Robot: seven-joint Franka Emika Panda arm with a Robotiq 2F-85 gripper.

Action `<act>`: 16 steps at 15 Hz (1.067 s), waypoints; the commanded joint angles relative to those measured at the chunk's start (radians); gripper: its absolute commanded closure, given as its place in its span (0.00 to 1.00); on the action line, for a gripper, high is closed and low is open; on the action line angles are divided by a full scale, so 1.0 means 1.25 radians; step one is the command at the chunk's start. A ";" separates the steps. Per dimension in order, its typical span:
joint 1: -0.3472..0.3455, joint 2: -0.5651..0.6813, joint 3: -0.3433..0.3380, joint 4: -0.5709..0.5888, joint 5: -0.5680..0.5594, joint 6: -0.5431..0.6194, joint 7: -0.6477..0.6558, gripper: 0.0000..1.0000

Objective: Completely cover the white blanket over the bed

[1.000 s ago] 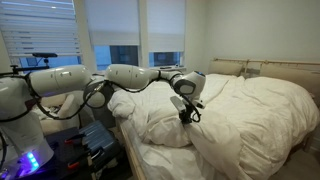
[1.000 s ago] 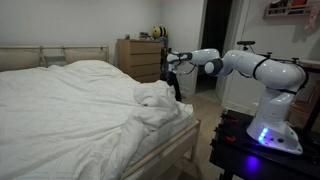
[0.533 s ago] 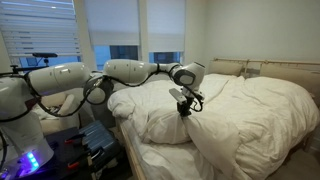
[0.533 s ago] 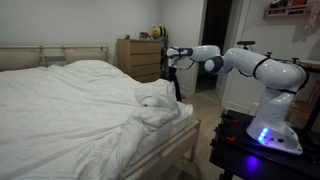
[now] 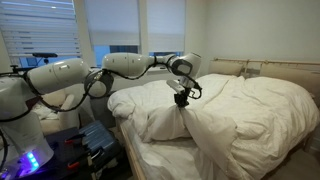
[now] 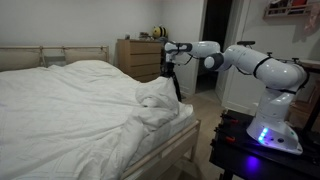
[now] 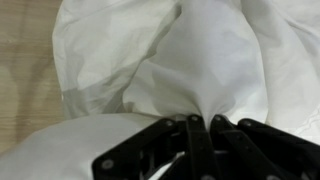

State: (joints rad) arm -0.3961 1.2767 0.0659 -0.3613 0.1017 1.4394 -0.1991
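The puffy white blanket [image 5: 250, 115] lies bunched over the bed [image 6: 185, 140] in both exterior views; it also fills the other exterior view [image 6: 80, 105]. My gripper [image 5: 182, 99] is shut on a pinched fold of the blanket and holds that fold raised above the bed's foot end. It also shows near the foot corner in an exterior view [image 6: 170, 75]. In the wrist view the black fingers [image 7: 198, 128] close on a gathered peak of white fabric [image 7: 205, 70]. The beige headboard [image 5: 290, 72] stands at the far end.
A wooden dresser [image 6: 138, 58] stands by the far wall. A window with blinds [image 5: 130, 30] is behind the arm. Wood floor [image 7: 20, 90] shows beside the bed. The robot base [image 6: 275, 120] stands at the foot of the bed.
My gripper has risen and moved slightly, pulling the pinched fold of the blanket up with it.
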 commanded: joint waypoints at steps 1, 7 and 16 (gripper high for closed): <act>0.012 -0.066 -0.006 -0.009 0.000 -0.076 -0.018 0.99; -0.002 -0.090 0.003 -0.011 0.012 -0.086 -0.071 0.99; -0.032 -0.082 0.027 -0.010 0.034 -0.079 -0.199 0.99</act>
State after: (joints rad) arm -0.4199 1.2169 0.0784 -0.3616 0.1157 1.4189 -0.4055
